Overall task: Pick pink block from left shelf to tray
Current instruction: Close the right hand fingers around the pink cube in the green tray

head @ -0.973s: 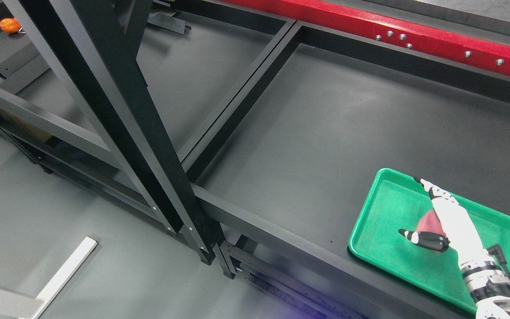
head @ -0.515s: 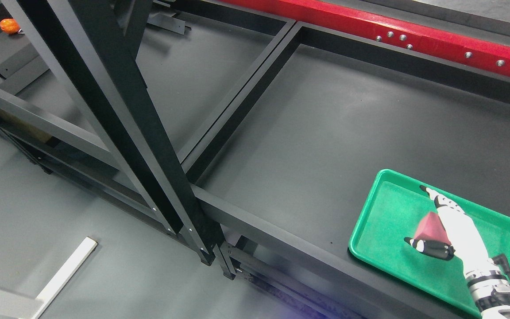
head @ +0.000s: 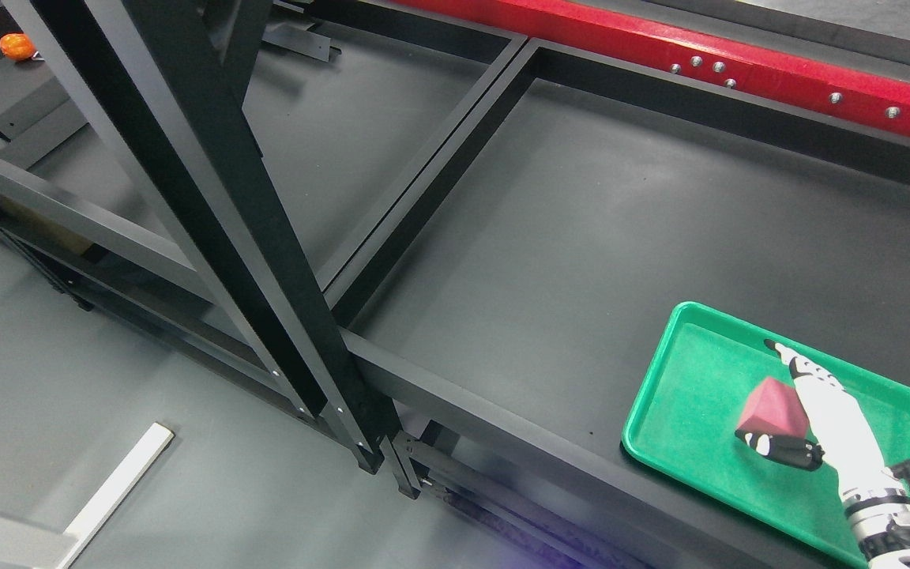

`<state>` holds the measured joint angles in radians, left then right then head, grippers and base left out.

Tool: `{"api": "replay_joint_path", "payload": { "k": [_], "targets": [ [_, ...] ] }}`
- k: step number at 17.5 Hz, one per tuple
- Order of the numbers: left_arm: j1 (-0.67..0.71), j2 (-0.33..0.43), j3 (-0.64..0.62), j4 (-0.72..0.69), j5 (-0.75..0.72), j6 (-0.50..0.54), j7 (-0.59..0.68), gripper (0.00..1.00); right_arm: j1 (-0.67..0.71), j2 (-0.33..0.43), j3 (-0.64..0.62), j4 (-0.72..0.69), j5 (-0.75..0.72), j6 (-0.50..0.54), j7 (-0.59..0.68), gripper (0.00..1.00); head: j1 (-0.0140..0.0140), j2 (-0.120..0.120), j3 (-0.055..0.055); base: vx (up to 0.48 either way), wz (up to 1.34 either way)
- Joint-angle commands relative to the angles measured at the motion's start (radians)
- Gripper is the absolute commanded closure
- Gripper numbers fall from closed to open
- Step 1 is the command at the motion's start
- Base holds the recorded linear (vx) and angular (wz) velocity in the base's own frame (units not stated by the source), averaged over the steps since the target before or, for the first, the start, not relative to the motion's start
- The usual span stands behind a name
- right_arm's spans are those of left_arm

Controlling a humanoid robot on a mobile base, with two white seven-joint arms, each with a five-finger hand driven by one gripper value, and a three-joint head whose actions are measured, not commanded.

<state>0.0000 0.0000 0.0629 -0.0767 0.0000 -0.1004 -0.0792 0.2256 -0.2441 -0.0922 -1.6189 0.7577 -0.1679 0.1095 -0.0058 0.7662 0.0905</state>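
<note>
Robot hand (head: 810, 411) on the right arm is what I see over the green tray (head: 680, 462) at the near right of my head view, its white forearm coming in from the lower right corner. Its fingers are spread loosely: 1 long finger (head: 788, 357) points toward the far left across the tray, and the dark-tipped thumb (head: 779, 450) sticks out to the left below it. Between those 2 sits the pink block (head: 775, 408), resting on the tray floor near the tray's middle, with 1 corner pointing up toward me. The thumb lies just beside the block's near edge and the palm just beside its right side, but I cannot tell whether either is touching it; I see no closed grip on it. I read the hand as slack, holding nothing.

The tray rests on the dark shelf surface (head: 581, 237), close to its near edge. A black frame post (head: 210, 197) runs diagonally across the left of my view, and a red beam (head: 739, 67) with bolts crosses the far right. On the left compartment, far back, I can see a small orange object (head: 16, 46). A white strip (head: 115, 490) lies on the floor at the near left. My left arm does not show.
</note>
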Motion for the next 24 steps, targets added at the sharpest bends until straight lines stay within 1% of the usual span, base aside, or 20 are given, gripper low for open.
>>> {"api": "replay_joint_path", "payload": {
  "k": [1, 3, 5, 6, 7, 8, 9, 10, 11, 12, 13, 14, 17, 19, 21, 22, 24],
  "targets": [
    [0.009, 0.017, 0.0, 0.0, -0.002, -0.001, -0.001, 0.0, -0.023, -0.014, -0.001, 0.103, 0.006, 0.001, -0.01, 0.03, 0.0, 0.0, 0.0, 0.0, 0.0],
    [0.009, 0.017, 0.0, 0.0, -0.002, -0.001, -0.001, 0.0, -0.026, -0.014, 0.0, 0.12, 0.011, 0.001, -0.011, 0.05, 0.0, 0.0, 0.0, 0.0, 0.0],
    [0.009, 0.017, 0.0, 0.0, -0.002, -0.001, -0.001, 0.0, -0.026, -0.014, 0.0, 0.123, 0.011, 0.001, -0.016, 0.08, 0.0, 0.0, 0.0, 0.0, 0.0],
    [0.009, 0.017, 0.0, 0.0, -0.002, -0.001, -0.001, 0.0, -0.025, -0.012, 0.0, 0.123, 0.011, 0.005, -0.017, 0.12, 0.0, 0.0, 0.0, 0.0, 0.0],
    [0.009, 0.017, 0.0, 0.0, -0.002, -0.001, -0.001, 0.0, -0.023, -0.012, 0.0, 0.123, 0.011, 0.007, -0.017, 0.18, 0.0, 0.0, 0.0, 0.0, 0.0],
    [0.009, 0.017, 0.0, 0.0, -0.002, -0.001, -0.001, 0.0, -0.022, -0.012, 0.0, 0.123, 0.011, 0.008, -0.016, 0.26, 0.0, 0.0, 0.0, 0.0, 0.0],
    [0.009, 0.017, 0.0, 0.0, -0.002, -0.001, -0.001, 0.0, -0.022, -0.012, -0.001, 0.123, 0.011, 0.011, -0.016, 0.38, 0.0, 0.0, 0.0, 0.0, 0.0],
    [0.009, 0.017, 0.0, 0.0, -0.002, -0.001, -0.001, 0.0, -0.022, -0.012, 0.0, 0.123, 0.011, 0.011, -0.014, 0.48, 0.0, 0.0, 0.0, 0.0, 0.0],
    [0.009, 0.017, 0.0, 0.0, -0.002, -0.001, -0.001, 0.0, -0.022, -0.012, -0.001, 0.123, 0.008, 0.011, -0.014, 0.61, 0.0, 0.0, 0.0, 0.0, 0.0],
    [0.009, 0.017, 0.0, 0.0, -0.002, -0.001, -0.001, 0.0, -0.02, -0.011, -0.004, 0.123, 0.0, 0.008, -0.014, 0.8, 0.0, 0.0, 0.0, 0.0, 0.0],
    [0.009, 0.017, 0.0, 0.0, -0.002, -0.001, -0.001, 0.0, -0.02, -0.009, -0.006, 0.123, -0.003, 0.004, -0.014, 0.94, 0.0, 0.0, 0.0, 0.0, 0.0],
    [0.009, 0.017, 0.0, 0.0, -0.002, -0.001, -0.001, 0.0, -0.022, -0.006, -0.008, 0.123, -0.003, -0.001, -0.014, 0.98, 0.0, 0.0, 0.0, 0.0, 0.0],
    [0.009, 0.017, 0.0, 0.0, -0.002, -0.001, -0.001, 0.0, -0.031, 0.002, -0.02, 0.122, -0.024, -0.036, -0.017, 0.98, 0.0, 0.0, 0.0, 0.0, 0.0],
    [0.009, 0.017, 0.0, 0.0, -0.002, -0.001, -0.001, 0.0, -0.048, 0.011, -0.084, 0.116, -0.087, -0.108, -0.017, 0.98, 0.0, 0.0, 0.0, 0.0, 0.0],
    [0.009, 0.017, 0.0, 0.0, -0.002, -0.001, -0.001, 0.0, -0.054, 0.023, -0.135, 0.105, -0.13, -0.143, -0.017, 0.97, 0.0, 0.0, 0.0, 0.0, 0.0],
    [0.009, 0.017, 0.0, 0.0, -0.002, -0.001, -0.001, 0.0, -0.063, 0.035, -0.155, 0.102, -0.144, -0.163, -0.02, 0.96, 0.0, 0.0, 0.0, 0.0, 0.0],
    [0.009, 0.017, 0.0, 0.0, -0.002, -0.001, -0.001, 0.0, -0.069, 0.084, -0.188, 0.091, -0.15, -0.208, -0.046, 0.96, 0.0, 0.0, 0.0, 0.0, 0.0]
  ]
}}
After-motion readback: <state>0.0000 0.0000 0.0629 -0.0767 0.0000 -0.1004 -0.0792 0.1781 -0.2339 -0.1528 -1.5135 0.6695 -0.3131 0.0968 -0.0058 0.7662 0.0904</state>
